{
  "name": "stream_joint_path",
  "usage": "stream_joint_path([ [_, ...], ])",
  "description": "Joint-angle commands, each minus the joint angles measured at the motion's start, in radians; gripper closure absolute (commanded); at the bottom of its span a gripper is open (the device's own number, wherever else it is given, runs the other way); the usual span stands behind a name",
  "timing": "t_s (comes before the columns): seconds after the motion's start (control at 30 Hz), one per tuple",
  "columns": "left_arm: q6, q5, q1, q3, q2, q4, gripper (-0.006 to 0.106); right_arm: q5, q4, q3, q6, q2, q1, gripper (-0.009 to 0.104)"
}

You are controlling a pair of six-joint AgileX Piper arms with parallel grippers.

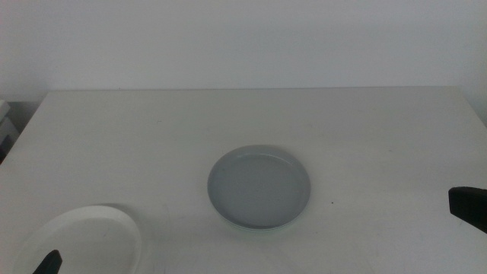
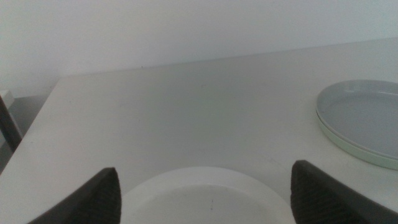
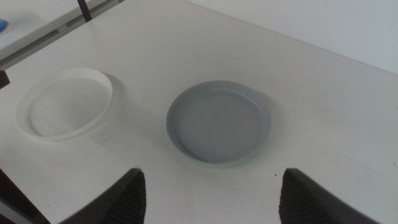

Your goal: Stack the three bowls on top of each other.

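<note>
Where white table [image 1: 365, 144] meets pale wall [image 1: 243, 38], nothing else. Grey-blue bowl [image 1: 259, 186] nested on mint green bowl [image 2: 341, 134], ahead of part-open right gripper [image 3: 211, 190]. White bowl [image 1: 80, 242] under wide-open left gripper [image 2: 205, 193], both bowls' insides bare.

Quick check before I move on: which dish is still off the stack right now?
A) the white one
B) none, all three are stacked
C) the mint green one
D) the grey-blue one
A: the shallow round white dish lies alone on the table near the left tool, apart from the shallow grey-blue dish, which sits on the mint green dish whose rim shows beneath it.
</note>
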Motion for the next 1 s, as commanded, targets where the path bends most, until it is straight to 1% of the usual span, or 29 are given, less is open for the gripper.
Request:
stream_joint_path([
  [0.0, 0.000, -0.079, 0.009, -0.007, -0.013, -0.004, -0.004, -0.058, 0.016, -0.022, -0.002, 0.001, -0.006, 0.040],
  [0.07, -0.009, -0.080, 0.033, -0.013, -0.002, -0.012, -0.004, -0.059, 0.014, -0.022, -0.002, 0.001, -0.006, 0.040],
  [0.2, -0.056, -0.076, 0.069, -0.072, 0.091, -0.058, -0.004, -0.058, 0.012, -0.022, -0.002, 0.001, -0.006, 0.040],
  [0.23, -0.065, -0.075, 0.109, -0.209, 0.253, -0.103, -0.004, -0.058, 0.012, -0.022, -0.002, 0.001, -0.006, 0.040],
  [0.33, -0.065, -0.047, 0.148, -0.343, 0.380, -0.124, -0.004, -0.058, 0.012, -0.022, -0.002, 0.001, -0.006, 0.040],
  [0.53, -0.068, 0.165, 0.168, -0.642, 0.608, -0.129, -0.004, -0.058, 0.012, -0.022, -0.002, 0.001, -0.006, 0.040],
  [0.67, -0.068, 0.371, 0.168, -0.811, 0.730, -0.130, -0.004, -0.058, 0.012, -0.022, -0.002, 0.001, -0.006, 0.040],
  [0.77, -0.068, 0.460, 0.168, -0.872, 0.789, -0.129, -0.004, -0.058, 0.012, -0.022, -0.002, 0.001, -0.006, 0.040],
  [0.97, -0.068, 0.464, 0.168, -0.875, 0.864, -0.128, -0.004, -0.058, 0.012, -0.022, -0.002, 0.001, -0.006, 0.040],
])
